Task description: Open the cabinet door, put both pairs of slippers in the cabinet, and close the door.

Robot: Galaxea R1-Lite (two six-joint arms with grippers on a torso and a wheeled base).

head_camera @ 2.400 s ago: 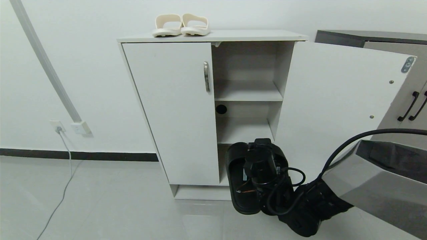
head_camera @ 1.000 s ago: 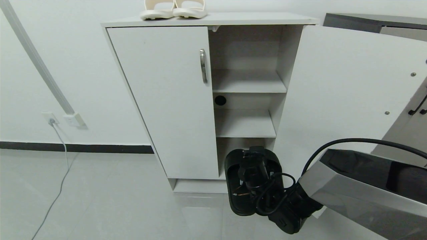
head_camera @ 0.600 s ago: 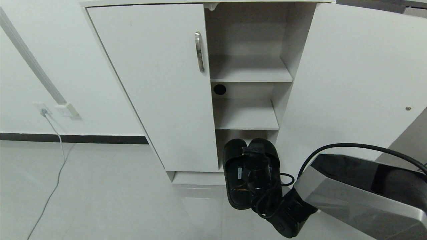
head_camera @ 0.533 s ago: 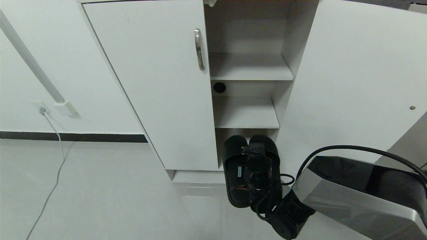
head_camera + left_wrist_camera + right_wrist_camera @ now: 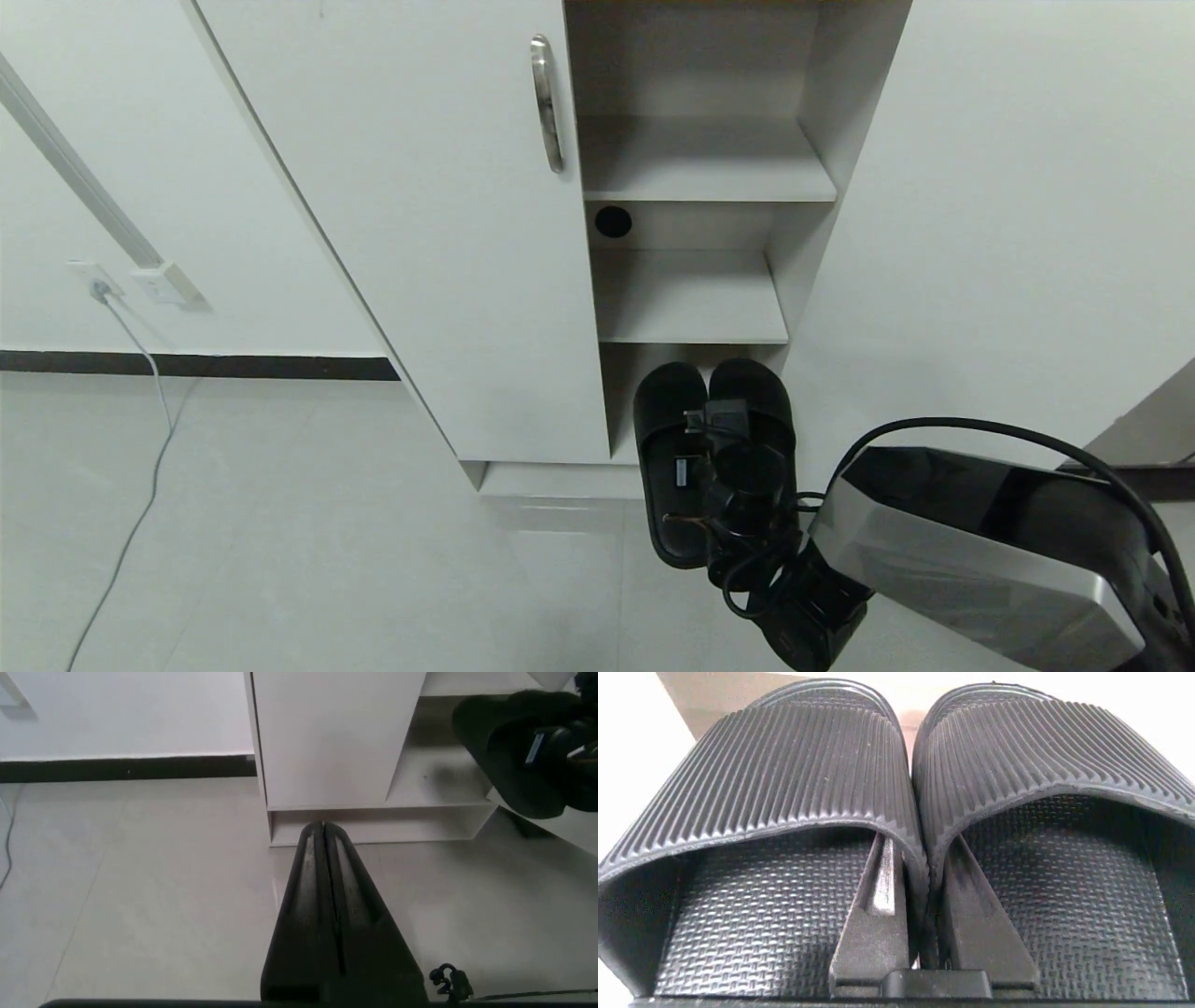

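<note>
The white cabinet has its left door [image 5: 420,233] shut and its right door [image 5: 980,233] swung wide open, showing two bare shelves [image 5: 691,299]. A pair of black slippers [image 5: 677,439] hangs well above the floor, in front of the cabinet. My right gripper [image 5: 717,415] is shut on them. In the right wrist view its fingers [image 5: 878,905] pinch the two inner side walls of the black slippers [image 5: 785,784] together under the straps. My left gripper [image 5: 324,835] is shut on nothing, well above the floor, some way back from the cabinet, and the black slippers [image 5: 523,747] show beyond it.
A wall socket [image 5: 93,285] with a grey cable [image 5: 140,504] trailing over the floor lies to the left. A black skirting strip [image 5: 187,366] runs along the wall. Bare tiled floor [image 5: 327,560] lies left of the cabinet.
The head camera has moved closer and tilted down, so the cabinet's top has left the picture. My right gripper still holds the black slippers in the air in front of the cabinet.
</note>
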